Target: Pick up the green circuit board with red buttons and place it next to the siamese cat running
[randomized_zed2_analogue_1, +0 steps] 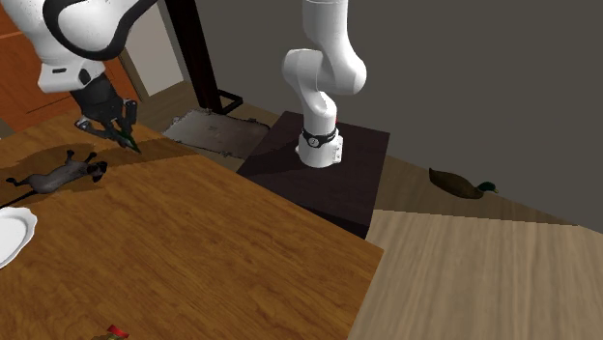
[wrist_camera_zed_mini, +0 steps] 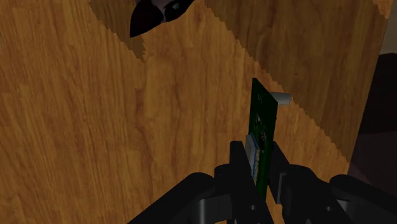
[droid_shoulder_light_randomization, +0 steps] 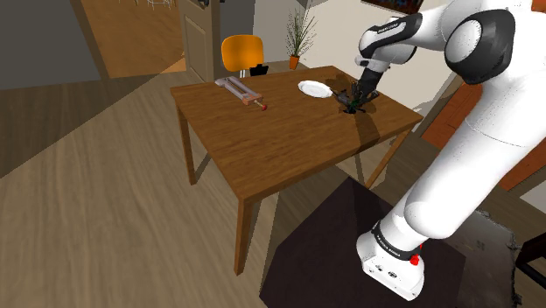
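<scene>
My black gripper [wrist_camera_zed_mini: 256, 162] is shut on a thin green circuit board [wrist_camera_zed_mini: 261, 121], clasped edge-on between the fingers, with a small grey peg sticking out of its side. It hangs just above the wooden table [droid_shoulder_light_randomization: 262, 131]. In the second exterior view the gripper [randomized_zed2_analogue_1: 120, 128] holds the board [randomized_zed2_analogue_1: 129, 143] close beside the dark grey running cat figure [randomized_zed2_analogue_1: 58, 174], nearer the table's edge. From the shoulder camera the gripper [droid_shoulder_light_randomization: 355, 96] is over the cat [droid_shoulder_light_randomization: 346, 106] at the table's far right corner. A dark part of the cat [wrist_camera_zed_mini: 156, 14] lies ahead of the fingers.
A white plate [droid_shoulder_light_randomization: 313, 87] lies just beyond the cat, also seen in the second exterior view [randomized_zed2_analogue_1: 10, 232]. A pale flat object with a red end [droid_shoulder_light_randomization: 242, 89] rests at the table's far side. An orange chair [droid_shoulder_light_randomization: 242, 51] and a potted plant [droid_shoulder_light_randomization: 297, 39] stand behind.
</scene>
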{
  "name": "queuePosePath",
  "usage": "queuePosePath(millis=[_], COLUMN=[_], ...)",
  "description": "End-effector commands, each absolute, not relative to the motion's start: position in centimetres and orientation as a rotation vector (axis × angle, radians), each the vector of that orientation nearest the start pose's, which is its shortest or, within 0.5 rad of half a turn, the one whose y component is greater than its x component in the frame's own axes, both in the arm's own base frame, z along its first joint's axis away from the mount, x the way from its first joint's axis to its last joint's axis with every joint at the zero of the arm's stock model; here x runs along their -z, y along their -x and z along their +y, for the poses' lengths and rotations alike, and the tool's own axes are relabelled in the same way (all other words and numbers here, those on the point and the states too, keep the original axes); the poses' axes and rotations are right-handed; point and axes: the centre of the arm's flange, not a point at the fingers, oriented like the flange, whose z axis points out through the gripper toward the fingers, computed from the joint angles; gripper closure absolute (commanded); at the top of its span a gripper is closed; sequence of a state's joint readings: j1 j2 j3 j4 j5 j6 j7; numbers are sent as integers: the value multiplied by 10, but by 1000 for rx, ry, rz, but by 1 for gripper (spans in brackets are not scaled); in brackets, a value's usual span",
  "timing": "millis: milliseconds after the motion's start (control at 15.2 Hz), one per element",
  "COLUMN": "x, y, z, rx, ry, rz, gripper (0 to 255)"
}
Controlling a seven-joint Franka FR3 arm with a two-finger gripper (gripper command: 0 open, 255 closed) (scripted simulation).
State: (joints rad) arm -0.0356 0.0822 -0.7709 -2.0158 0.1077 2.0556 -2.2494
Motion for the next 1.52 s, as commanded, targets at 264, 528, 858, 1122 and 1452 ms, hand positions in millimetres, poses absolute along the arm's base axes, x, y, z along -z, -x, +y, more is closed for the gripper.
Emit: queuePosePath(millis=[264, 528, 858, 1122, 1452], x=[-389, -368, -339, -339, -339], y=[-398, -398, -398, -398, -398], z=[-399, -399, -399, -399, -398], rx=[58, 58, 58, 58, 57], ry=[2395, 2395, 2395, 2395, 2395], rz=[-2003, -2003, -2003, -2003, -2003], gripper=[255, 255, 255, 255, 0])
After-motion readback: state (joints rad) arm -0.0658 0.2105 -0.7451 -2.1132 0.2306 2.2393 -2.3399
